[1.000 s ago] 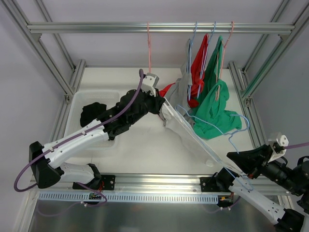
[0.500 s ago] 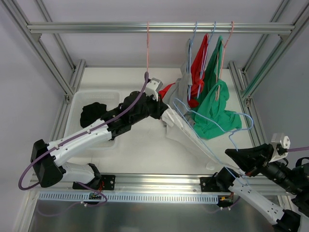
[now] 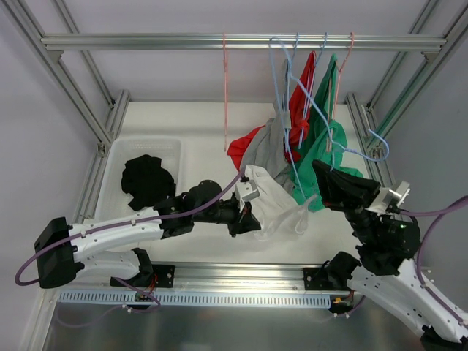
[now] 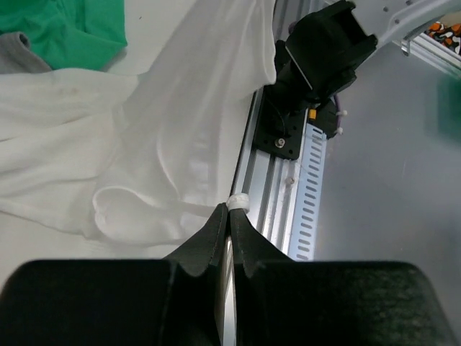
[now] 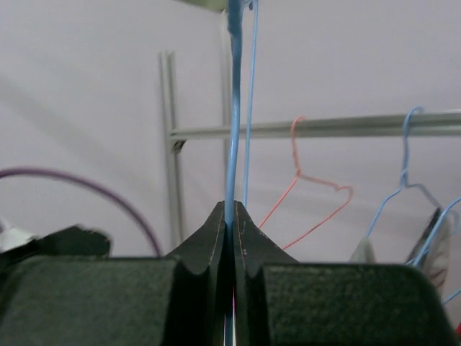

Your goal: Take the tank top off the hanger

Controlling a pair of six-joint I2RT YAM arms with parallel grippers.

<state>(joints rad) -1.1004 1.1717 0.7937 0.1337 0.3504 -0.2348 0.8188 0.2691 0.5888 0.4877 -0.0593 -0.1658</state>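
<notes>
The white tank top [image 3: 281,208] lies bunched on the table in front of the hanging clothes. My left gripper [image 3: 256,221] reaches in low from the left and is shut on a fold of it; in the left wrist view a bit of white cloth [image 4: 238,201] is pinched at the tips of the left gripper [image 4: 230,210]. My right gripper [image 3: 319,168] is raised at the right and shut on the thin blue wire hanger [image 5: 233,108], held upright in the closed right gripper [image 5: 230,207]. I cannot tell whether the hanger still passes through the tank top.
A rail [image 3: 183,42] across the back carries pink and blue hangers with red [image 3: 301,95], green [image 3: 329,157] and grey garments. A white bin [image 3: 121,157] at the left holds a black garment [image 3: 150,180]. Aluminium frame posts stand at both sides and a slotted rail [image 4: 313,187] runs along the front.
The right gripper swung the blue hanger up and leftward from low at the front right. The left gripper drew the white tank top toward the front, and the cloth went from stretched to bunched.
</notes>
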